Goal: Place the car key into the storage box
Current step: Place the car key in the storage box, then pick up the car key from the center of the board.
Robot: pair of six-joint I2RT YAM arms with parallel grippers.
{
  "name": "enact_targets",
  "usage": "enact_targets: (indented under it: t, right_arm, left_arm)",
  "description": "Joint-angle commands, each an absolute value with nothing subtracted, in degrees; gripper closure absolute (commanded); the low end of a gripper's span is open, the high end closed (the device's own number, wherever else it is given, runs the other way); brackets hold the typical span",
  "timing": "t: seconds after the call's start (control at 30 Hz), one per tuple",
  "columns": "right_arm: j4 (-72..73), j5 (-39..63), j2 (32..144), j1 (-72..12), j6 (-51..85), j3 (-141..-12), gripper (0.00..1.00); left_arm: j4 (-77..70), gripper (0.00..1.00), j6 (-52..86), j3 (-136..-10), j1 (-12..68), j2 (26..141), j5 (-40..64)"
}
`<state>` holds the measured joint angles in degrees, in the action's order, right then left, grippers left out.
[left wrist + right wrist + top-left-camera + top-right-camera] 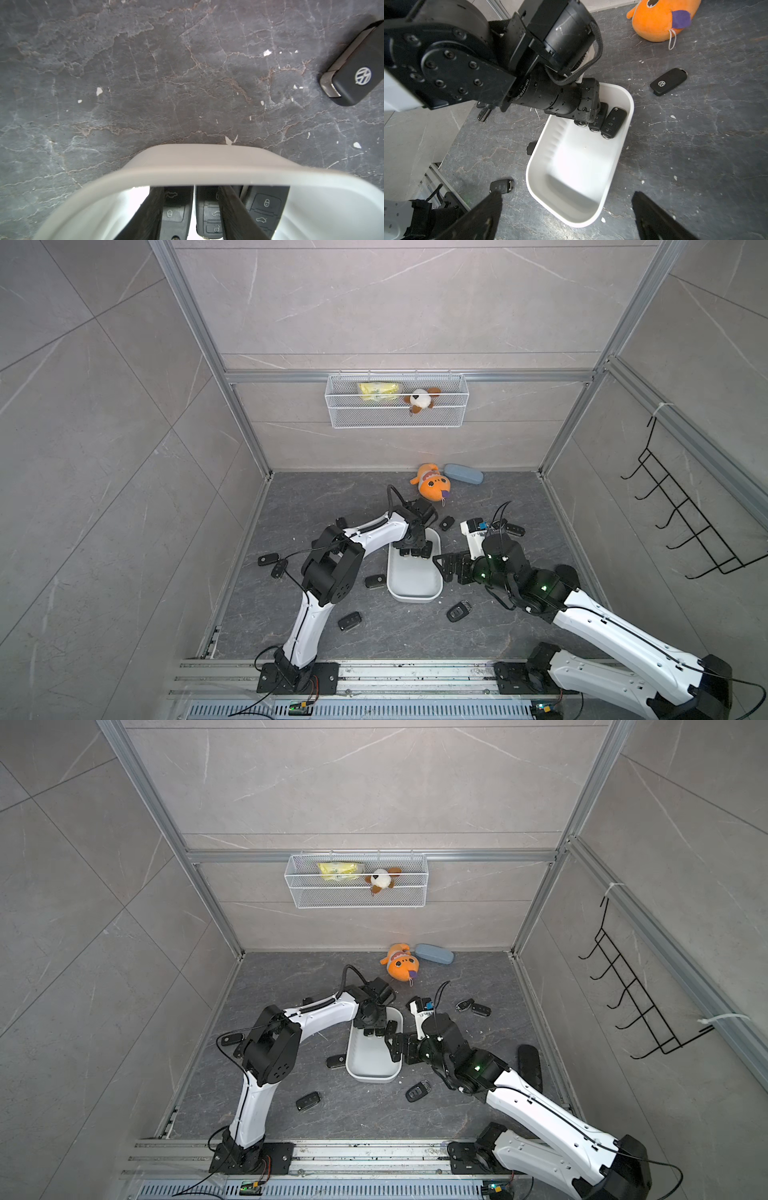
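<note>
The white storage box (413, 585) lies mid-floor in both top views (371, 1063). Three black car keys (613, 122) lie side by side at its far end. My left gripper (411, 549) reaches down into that end. In the left wrist view its fingers (151, 209) stand slightly apart past the box rim (207, 164). Two keys (175, 212) lie between them with a white gap, and a third (264, 207) lies outside. My right gripper (566, 216) hangs wide open by the box's right rim, holding nothing.
Several loose car keys lie on the dark floor around the box, such as (458, 610), (349, 620), (446, 523) and a VW key (357, 68). An orange plush (432, 483) and a blue-grey case (463, 473) sit by the back wall, under a wire basket (397, 400).
</note>
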<state>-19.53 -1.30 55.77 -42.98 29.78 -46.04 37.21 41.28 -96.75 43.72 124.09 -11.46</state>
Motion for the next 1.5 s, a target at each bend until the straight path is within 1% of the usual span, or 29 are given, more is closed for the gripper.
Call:
enact_targets:
  t: [0.0, 0.23, 0.4, 0.53, 0.67, 0.87, 0.9, 0.97, 1.27, 1.47]
  right_arm:
    - [-20.02, -1.76, 55.9, -42.63, 28.78, -45.36, 0.0]
    - [-19.61, -1.49, 56.32, -42.63, 28.9, -45.31, 0.0]
    - [-19.78, -2.54, 56.77, -42.63, 28.49, -45.66, 0.0]
    - [-19.6, -3.98, 57.91, -42.56, 28.51, -46.38, 0.0]
    - [-20.13, -7.62, 59.98, -42.38, 29.49, -47.78, 0.0]
    - [-22.15, -13.38, 65.49, -40.67, 31.99, -51.17, 0.0]
    - [-22.1, -14.07, 66.6, -40.15, 32.37, -51.77, 0.01]
    - [-21.68, -14.59, 68.74, -38.85, 33.11, -52.69, 0.01]
    - [-22.22, -14.62, 82.94, -31.21, 36.64, -61.71, 0.01]
    - [-24.66, -14.95, 93.73, -27.51, 38.16, -70.17, 0.08]
  left_arm:
    - [37.69, 0.53, 41.43, -96.18, 43.46, 123.07, -11.0]
    - [37.63, 0.49, 42.06, -96.22, 43.45, 119.96, -11.3]
    - [38.05, 0.38, 41.98, -96.72, 43.46, 117.23, -12.17]
    - [38.58, 0.35, 41.22, -96.86, 43.15, 114.52, -12.64]
    - [38.92, 0.29, 40.37, -96.15, 42.8, 111.28, -12.66]
    - [38.58, 0.1, 38.79, -92.65, 42.0, 105.52, -12.22]
    - [38.63, 0.04, 38.42, -92.08, 41.84, 104.56, -11.96]
    - [38.8, 0.0, 37.73, -91.01, 41.67, 102.8, -11.64]
    - [37.13, 0.0, 34.3, -84.94, 41.42, 94.53, -10.57]
    - [35.63, 0.0, 34.1, -80.86, 41.37, 90.53, -9.17]
